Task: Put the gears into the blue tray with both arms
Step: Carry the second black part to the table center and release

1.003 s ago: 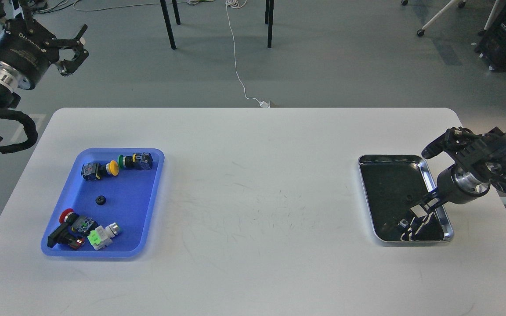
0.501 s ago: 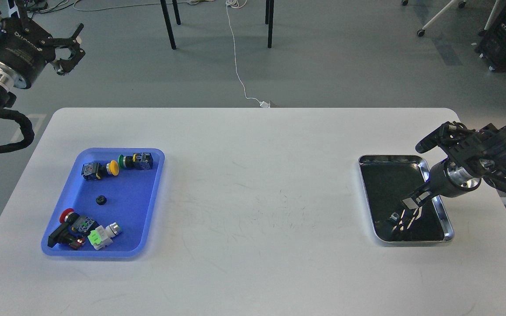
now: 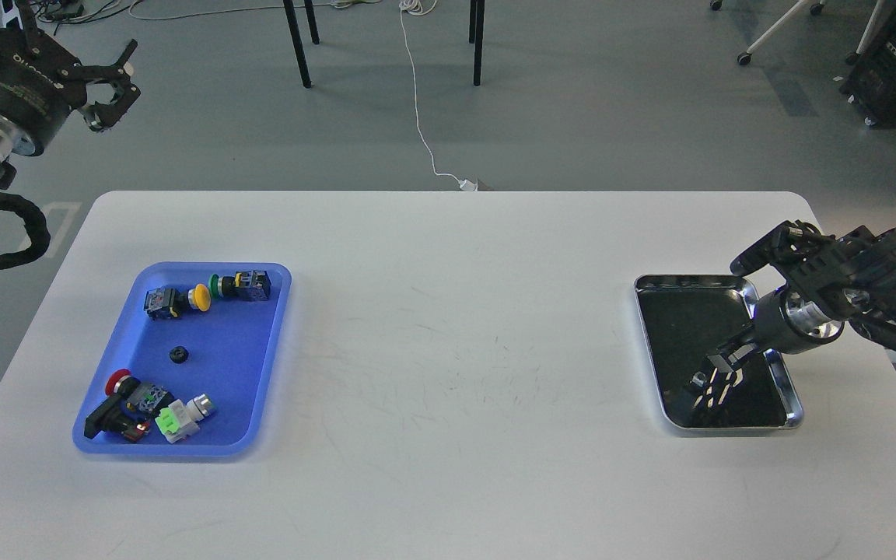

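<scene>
Since a second ago the left arm has drawn up and back toward the ten o'clock corner, and the right arm has slid its gripper leftward over the steel tray; nothing on the table has shifted. Nearest, at about eight o'clock, the blue tray (image 3: 277, 327) lies on the white table (image 3: 456, 389), a rounded rectangle with a shallow raised rim. In its near corner lie a red-capped push-button switch (image 3: 117, 385) and a switch with a green block (image 3: 180, 420), side by side. Just beyond them, on bare blue floor near the tray's middle, sits one gear (image 3: 178, 355): a tiny black round disc, far smaller than the switches and apart from all of them; its teeth and centre hole are too small to make out. Along the tray's far edge lie a yellow-capped switch (image 3: 183, 299) and a green-capped switch (image 3: 239, 285). At about three o'clock the steel tray (image 3: 654, 365) shows a shiny rim and dark bottom, and the right gripper (image 3: 716, 369) reaches down over its near half; dark against that bottom, I cannot tell how its fingers stand or whether they hold anything. No second gear can be picked out there. Farthest, at ten o'clock, the left gripper (image 3: 110, 85) hangs off the table over the floor, its fingers spread apart and empty.
</scene>
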